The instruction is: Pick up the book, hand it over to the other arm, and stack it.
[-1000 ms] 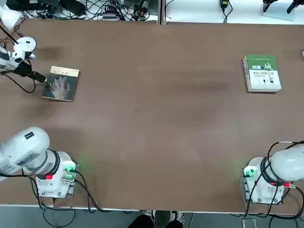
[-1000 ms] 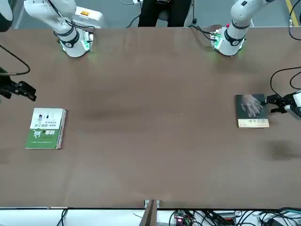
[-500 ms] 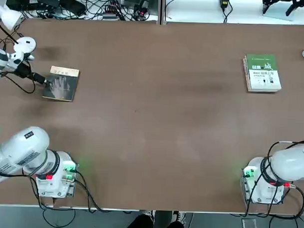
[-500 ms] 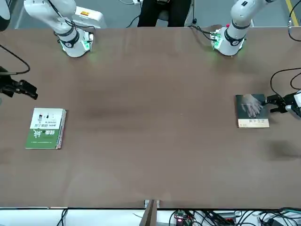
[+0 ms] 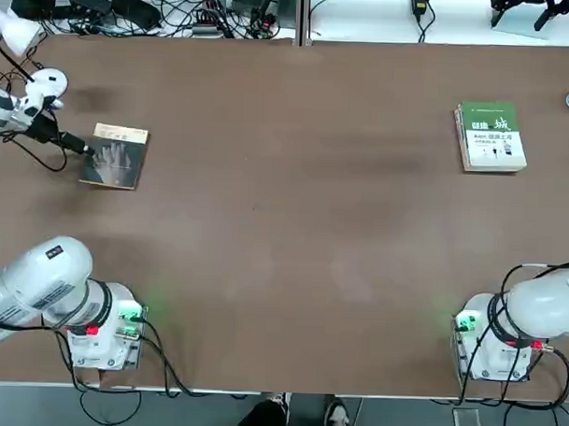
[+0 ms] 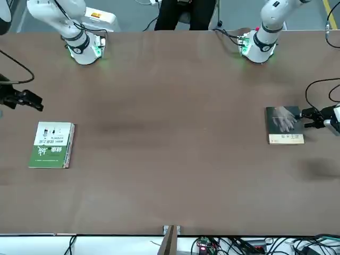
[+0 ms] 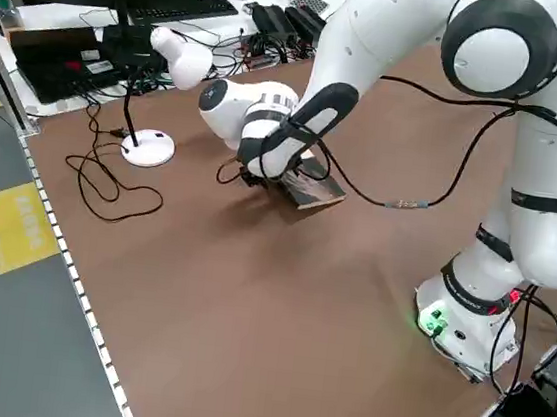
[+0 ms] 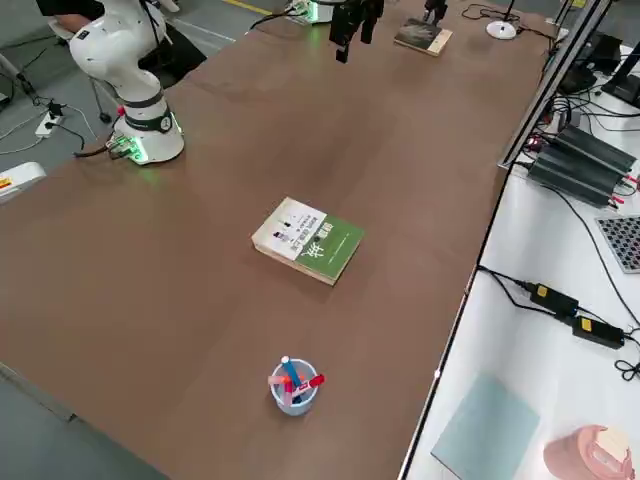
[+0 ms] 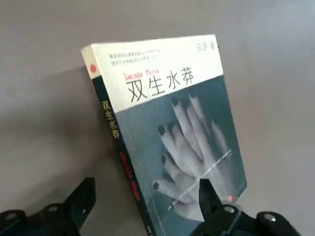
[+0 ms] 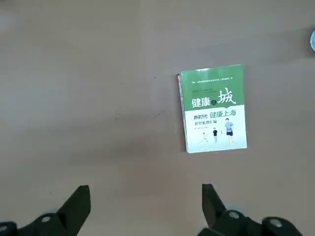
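Left arm stretched far out and low over the table's left edge, left gripper tilted, pointing mostly down near the surface, fingers spread wide. Right arm raised, right gripper hanging high, pointing down, fingers wide apart, holding nothing.

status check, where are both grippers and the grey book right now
Left gripper open, fingers straddling the thin dark grey book, flat on table. Right gripper open, idle above green-and-white book. Nothing in the way.
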